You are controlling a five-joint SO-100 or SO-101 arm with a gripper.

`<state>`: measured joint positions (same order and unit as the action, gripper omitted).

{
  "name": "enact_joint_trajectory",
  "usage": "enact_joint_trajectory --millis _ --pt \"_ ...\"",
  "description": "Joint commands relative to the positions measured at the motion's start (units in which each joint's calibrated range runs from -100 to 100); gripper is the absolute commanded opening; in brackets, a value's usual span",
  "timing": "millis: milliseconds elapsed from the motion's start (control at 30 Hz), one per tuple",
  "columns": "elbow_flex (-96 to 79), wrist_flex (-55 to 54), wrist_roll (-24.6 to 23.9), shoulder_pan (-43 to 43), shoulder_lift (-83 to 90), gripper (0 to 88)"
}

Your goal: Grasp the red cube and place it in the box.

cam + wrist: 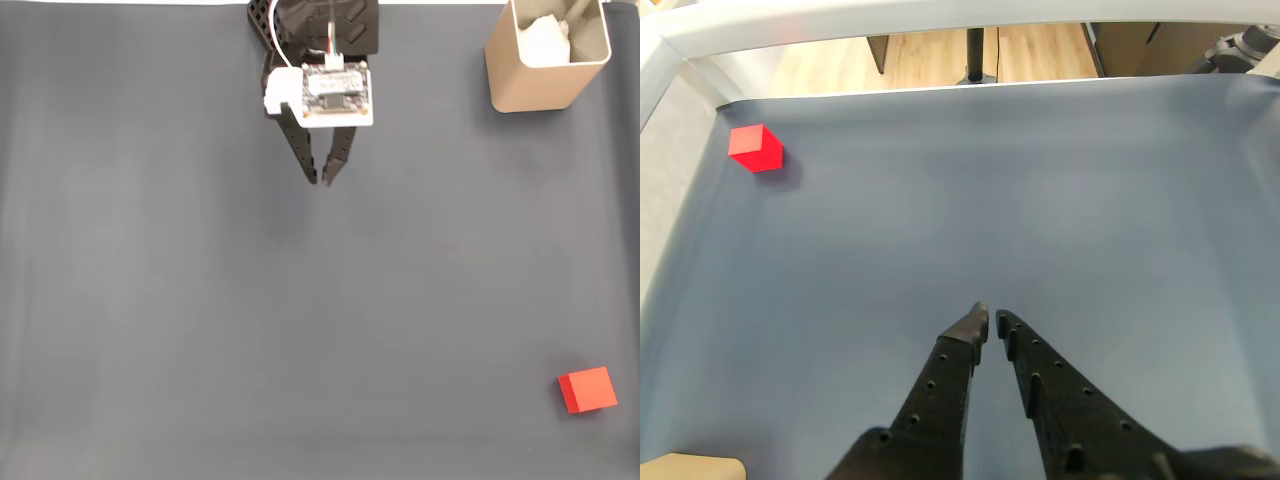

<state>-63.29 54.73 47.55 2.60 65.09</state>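
Note:
The red cube (587, 389) lies on the dark mat near the lower right corner of the fixed view. In the wrist view the red cube (756, 148) sits far off at the upper left. The tan box (545, 58) stands upright at the top right of the fixed view, with something white inside. My gripper (322, 180) hangs over the mat at the top centre, far from both. Its black fingers (960, 345) nearly meet at the tips, with nothing between them; the gripper (991, 321) is shut.
The dark grey mat (200, 300) covers the table. In the wrist view a pale raised rim (840, 22) borders the mat's far and left sides, with a wooden floor (930, 55) beyond. A tan corner (690, 467) shows at the lower left.

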Motion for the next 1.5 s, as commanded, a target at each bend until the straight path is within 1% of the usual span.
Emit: enact_joint_trajectory --millis 0,433,733,1067,1467 --pt "10.46 1.09 -0.34 1.17 -7.29 0.0" --pt "31.54 2.23 1.12 4.65 -26.01 0.0" --pt "43.95 5.51 1.47 10.76 -35.45 0.0" --pt "53.44 5.59 1.81 17.43 -44.73 0.4" --pt "66.76 6.41 2.3 21.48 -57.38 0.4"
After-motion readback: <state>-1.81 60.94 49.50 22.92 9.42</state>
